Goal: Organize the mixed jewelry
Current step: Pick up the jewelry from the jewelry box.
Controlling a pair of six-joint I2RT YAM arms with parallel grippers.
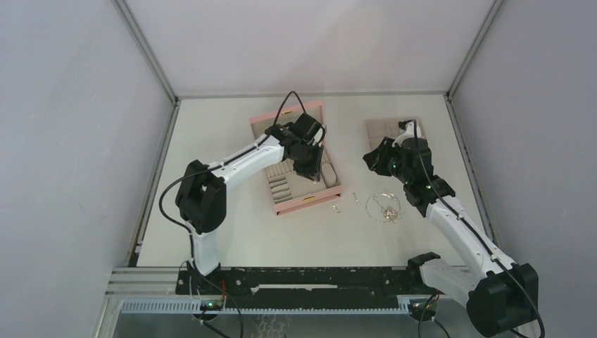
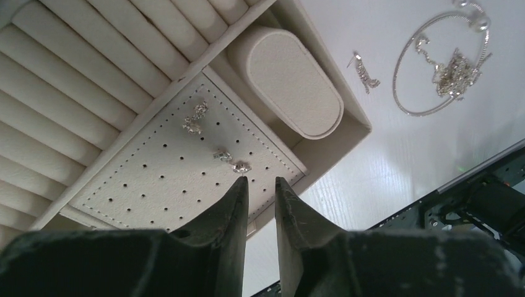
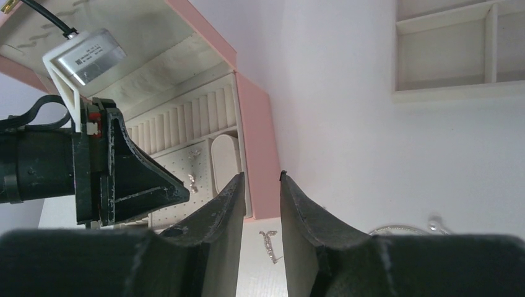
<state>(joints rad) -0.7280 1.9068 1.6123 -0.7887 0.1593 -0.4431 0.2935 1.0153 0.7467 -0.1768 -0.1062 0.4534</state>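
Pink box [image 1: 287, 128] open on table [image 1: 232, 232]: ring rolls, oval cushion [image 2: 286, 81], dotted pad [image 2: 161, 179] carrying silver earrings [image 2: 194, 119]. Beige tray [image 1: 380, 129] well right of box. Left gripper [image 2: 260, 185] over pad, jaws narrow, empty. Right gripper [image 3: 260, 180] narrow too, empty. Necklace [image 2: 457, 71] looped on table, loose earring [image 2: 366, 69] beside.

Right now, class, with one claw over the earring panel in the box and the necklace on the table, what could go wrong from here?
1. The left claw hangs beside the earrings on the perforated panel; a small slip could knock them out of place.
2. The necklace lies with a tangled clump inside its loop; lifting it may snag or drag.
3. The loose earring on the table is tiny and flat, likely hard to pinch.
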